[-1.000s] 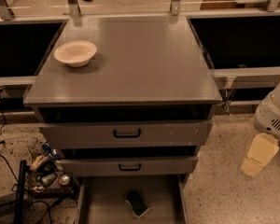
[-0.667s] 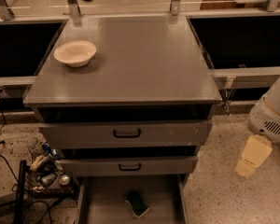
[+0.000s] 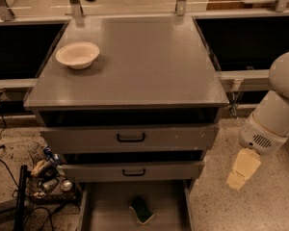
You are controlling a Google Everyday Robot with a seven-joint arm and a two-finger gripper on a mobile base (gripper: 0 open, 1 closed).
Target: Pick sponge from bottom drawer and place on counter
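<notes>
The dark green sponge [image 3: 141, 210] lies on the floor of the open bottom drawer [image 3: 108, 207], near its middle, at the bottom of the camera view. The grey counter [image 3: 139, 61] tops the cabinet. My gripper [image 3: 242, 170] is cream-coloured and hangs below the white arm [image 3: 274, 114] at the right. It is to the right of the cabinet, above the floor, at about the height of the middle drawer. It is well apart from the sponge and holds nothing that I can see.
A cream bowl [image 3: 77, 55] stands on the counter's left rear part. Two grey drawers with black handles [image 3: 131, 137] sit above the bottom drawer, slightly pulled out. Cables and clutter [image 3: 43, 174] lie on the floor at the left. Dark recessed bays flank the counter.
My arm and gripper have moved left and slightly down, closer to the cabinet's right side. The sponge, the bowl and the drawers have not moved.
</notes>
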